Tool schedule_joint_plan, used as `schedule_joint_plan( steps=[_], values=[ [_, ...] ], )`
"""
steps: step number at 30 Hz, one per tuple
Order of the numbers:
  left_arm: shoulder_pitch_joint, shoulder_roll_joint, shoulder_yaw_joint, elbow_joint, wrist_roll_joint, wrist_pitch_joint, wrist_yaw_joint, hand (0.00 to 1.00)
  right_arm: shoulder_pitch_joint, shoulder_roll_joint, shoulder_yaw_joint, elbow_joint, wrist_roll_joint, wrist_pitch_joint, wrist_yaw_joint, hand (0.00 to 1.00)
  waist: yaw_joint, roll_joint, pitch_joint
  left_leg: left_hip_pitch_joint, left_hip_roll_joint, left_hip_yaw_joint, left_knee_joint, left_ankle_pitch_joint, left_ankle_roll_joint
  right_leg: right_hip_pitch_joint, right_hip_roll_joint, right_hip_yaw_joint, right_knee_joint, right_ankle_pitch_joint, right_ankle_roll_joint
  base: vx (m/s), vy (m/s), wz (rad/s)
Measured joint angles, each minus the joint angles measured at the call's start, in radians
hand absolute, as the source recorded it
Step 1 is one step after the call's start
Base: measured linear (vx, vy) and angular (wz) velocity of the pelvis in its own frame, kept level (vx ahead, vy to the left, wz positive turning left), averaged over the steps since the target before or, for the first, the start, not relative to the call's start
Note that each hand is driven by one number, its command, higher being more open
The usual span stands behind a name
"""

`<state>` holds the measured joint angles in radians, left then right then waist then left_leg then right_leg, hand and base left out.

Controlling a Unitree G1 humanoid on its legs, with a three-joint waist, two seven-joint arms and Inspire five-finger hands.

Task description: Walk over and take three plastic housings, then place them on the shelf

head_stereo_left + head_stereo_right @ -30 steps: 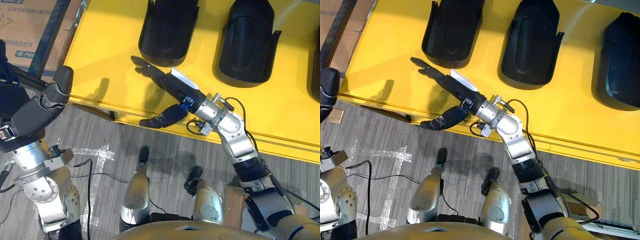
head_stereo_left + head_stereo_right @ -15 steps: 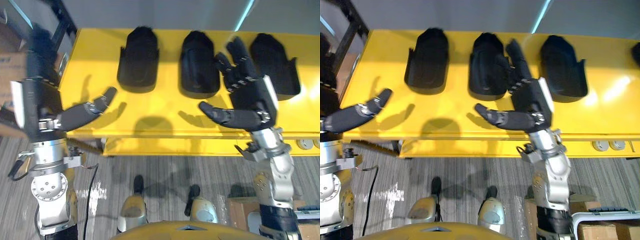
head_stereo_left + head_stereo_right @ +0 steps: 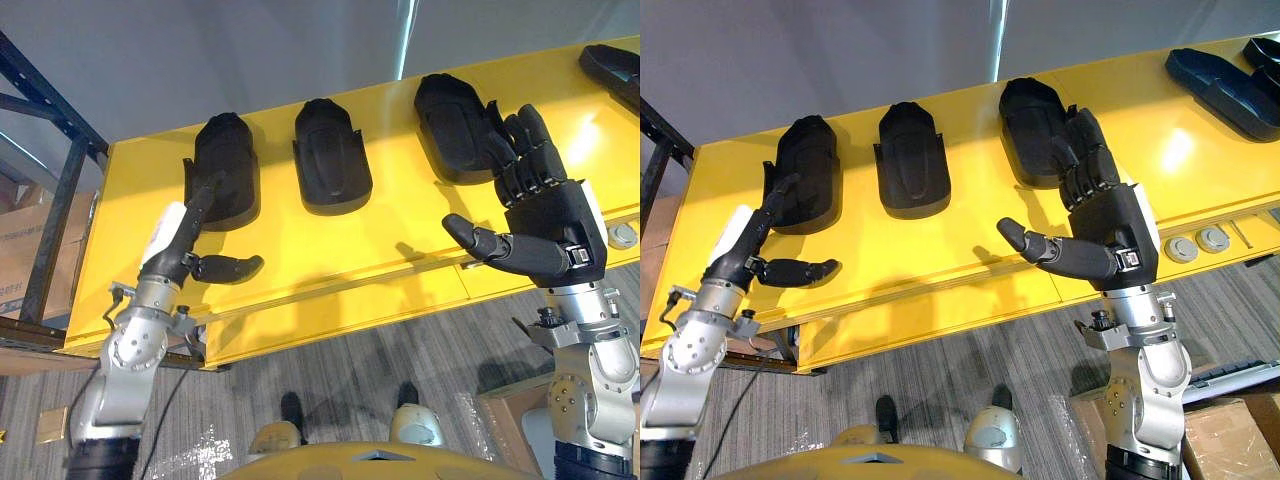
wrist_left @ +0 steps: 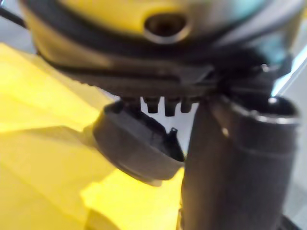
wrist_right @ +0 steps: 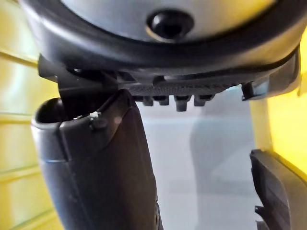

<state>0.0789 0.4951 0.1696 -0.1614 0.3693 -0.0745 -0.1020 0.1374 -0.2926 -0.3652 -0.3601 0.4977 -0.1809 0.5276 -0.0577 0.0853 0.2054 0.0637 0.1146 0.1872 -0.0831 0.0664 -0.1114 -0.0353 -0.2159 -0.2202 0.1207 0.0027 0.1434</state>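
Three black plastic housings lie in a row on the yellow table (image 3: 400, 240): a left one (image 3: 227, 160), a middle one (image 3: 331, 168) and a right one (image 3: 452, 125). My left hand (image 3: 185, 245) is open over the table, and its straight fingers reach the left housing's near side while the thumb (image 3: 232, 267) points sideways. That housing (image 4: 136, 148) shows past the thumb in the left wrist view. My right hand (image 3: 1108, 222) is open and raised, fingers spread, beside the right housing (image 3: 1033, 125), holding nothing.
More black housings (image 3: 1222, 84) lie at the table's far right end. A dark metal shelf frame (image 3: 48, 215) and a cardboard box (image 3: 28, 240) stand to the left. Silver round fittings (image 3: 1196, 243) sit in the table's front right edge. Grey carpet lies below.
The camera has swung up and the whole picture shifted. My left hand came over the table to the left housing. My right hand rose from the table's front edge, open.
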Motion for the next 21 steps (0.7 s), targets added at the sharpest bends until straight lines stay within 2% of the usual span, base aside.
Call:
schedule_joint_plan(
  steps=[3,8,14,16,21],
  values=[
    [-0.033,0.045,0.002,0.005,0.007,0.021,-0.012,1.0,-0.003,-0.031,0.012,0.0,0.034,0.011,0.025,1.0,0.001,0.012,-0.006,-0.012,-0.002,0.0,0.0,0.002,0.0,-0.016,-0.001,0.003,0.005,-0.001,-0.001,0.0,0.0,0.0],
    [-0.052,0.047,0.0,0.005,0.078,0.032,-0.012,1.0,-0.038,-0.032,0.055,0.0,0.079,0.05,0.064,1.0,0.0,0.035,-0.012,-0.023,-0.004,-0.01,0.001,0.007,0.0,-0.033,-0.005,-0.002,0.021,-0.007,-0.007,0.0,-0.002,0.03],
    [-0.097,0.063,-0.023,-0.007,0.16,0.028,-0.019,1.0,-0.062,-0.033,0.209,0.0,0.099,0.071,0.08,1.0,0.008,0.043,-0.011,-0.059,-0.015,-0.074,0.008,0.026,0.004,-0.061,-0.032,-0.05,0.097,-0.052,-0.012,-0.03,-0.01,0.29],
    [-0.114,0.07,-0.058,-0.007,0.197,0.021,-0.055,1.0,-0.085,-0.033,0.249,0.001,0.098,0.086,0.072,1.0,0.03,0.044,-0.01,-0.063,-0.023,-0.081,0.008,0.031,0.007,-0.073,-0.045,-0.053,0.127,-0.067,-0.01,-0.05,-0.007,0.13],
    [-0.114,0.09,-0.1,-0.008,0.247,-0.007,-0.148,1.0,-0.12,-0.032,0.26,0.011,0.098,0.089,0.044,1.0,0.027,0.044,-0.01,-0.08,-0.037,-0.091,0.007,0.041,0.016,-0.089,-0.062,-0.058,0.144,-0.074,-0.013,-0.03,0.009,0.08]
  ],
)
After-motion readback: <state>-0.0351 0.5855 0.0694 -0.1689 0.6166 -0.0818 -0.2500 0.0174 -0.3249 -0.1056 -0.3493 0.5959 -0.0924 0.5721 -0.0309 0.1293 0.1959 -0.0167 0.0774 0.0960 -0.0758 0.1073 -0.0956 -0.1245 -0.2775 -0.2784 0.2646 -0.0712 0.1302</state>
